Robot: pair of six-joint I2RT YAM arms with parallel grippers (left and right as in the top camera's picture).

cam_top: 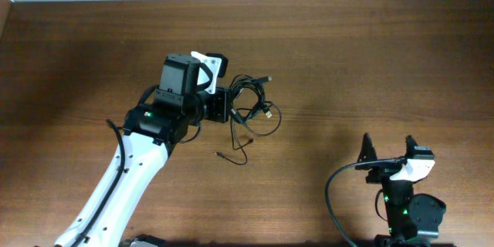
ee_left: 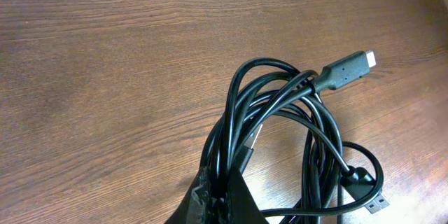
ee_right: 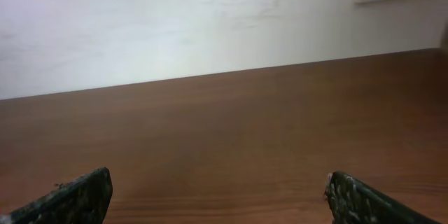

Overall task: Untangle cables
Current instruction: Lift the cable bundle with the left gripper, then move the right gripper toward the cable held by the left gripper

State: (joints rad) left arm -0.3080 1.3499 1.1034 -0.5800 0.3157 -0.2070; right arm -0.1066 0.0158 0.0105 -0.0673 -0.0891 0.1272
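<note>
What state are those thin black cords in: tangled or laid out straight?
Tangled: the cords loop over each other in one bunch, with the left hand shut on part of it.

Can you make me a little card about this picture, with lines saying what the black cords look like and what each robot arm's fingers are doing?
table: brown wood
cables: thin black cords, looped into one tangled bunch held up above the table
plug: several plug ends stick out from the bunch
left fingers: shut, pinching the cables at the edge of the bunch
right fingers: wide open, holding nothing, off to the side away from the cables
untangled: not yet
</note>
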